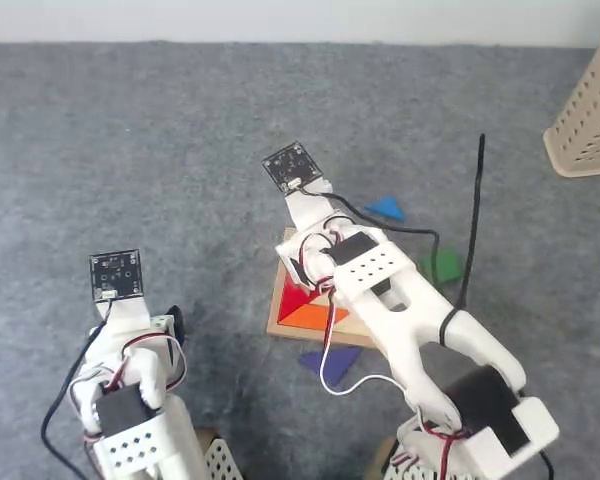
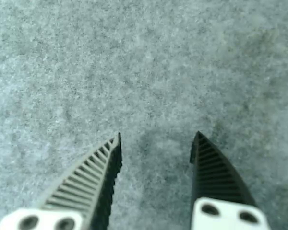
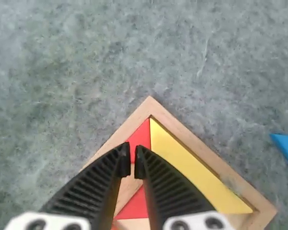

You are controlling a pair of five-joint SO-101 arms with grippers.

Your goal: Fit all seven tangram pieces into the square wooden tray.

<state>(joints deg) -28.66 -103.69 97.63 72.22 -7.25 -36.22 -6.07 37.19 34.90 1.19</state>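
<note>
Jaws on your right gripper are pressed almost together, nothing seen between them, over the red piece in a corner of the square wooden tray, beside the yellow triangle. Your left gripper hangs with jaws spread wide over bare grey worktop. A blue triangle, green piece and purple piece lie outside the tray.
</note>
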